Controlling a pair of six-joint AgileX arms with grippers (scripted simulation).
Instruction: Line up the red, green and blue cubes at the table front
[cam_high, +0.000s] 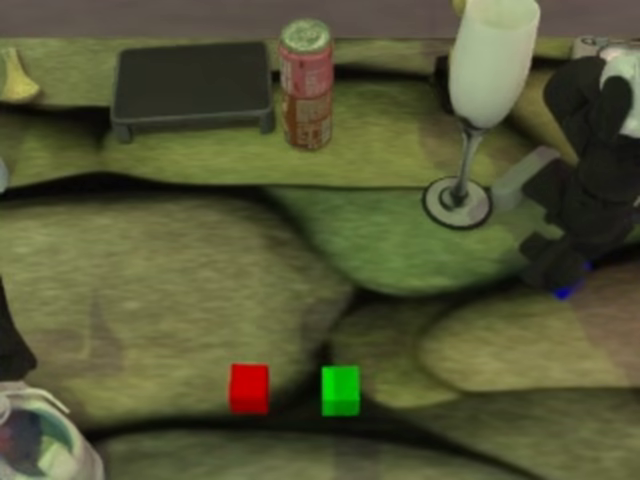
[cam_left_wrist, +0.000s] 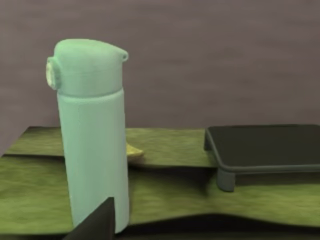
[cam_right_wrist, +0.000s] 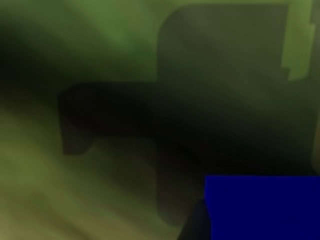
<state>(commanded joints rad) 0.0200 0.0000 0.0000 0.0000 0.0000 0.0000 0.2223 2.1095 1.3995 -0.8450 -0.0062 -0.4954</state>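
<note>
The red cube (cam_high: 248, 387) and the green cube (cam_high: 340, 390) sit side by side, a small gap apart, near the front of the mossy table (cam_high: 180, 280). My right gripper (cam_high: 556, 276) is at the right side, lowered over the blue cube (cam_high: 563, 292), of which the top view shows only a sliver. In the right wrist view the blue cube (cam_right_wrist: 262, 207) looms large with one dark finger (cam_right_wrist: 196, 222) against its side. I cannot tell if it rests on the table. My left arm (cam_high: 12, 345) is parked at the left edge, one finger (cam_left_wrist: 97, 222) showing and nothing held.
At the back stand a dark grey tray (cam_high: 192, 85), a soda can (cam_high: 306, 85) and a tall wine glass (cam_high: 470, 195) close to my right arm. A mint-green flask (cam_left_wrist: 92, 135) stands right before my left gripper. A yellow object (cam_high: 15, 75) lies at the back left.
</note>
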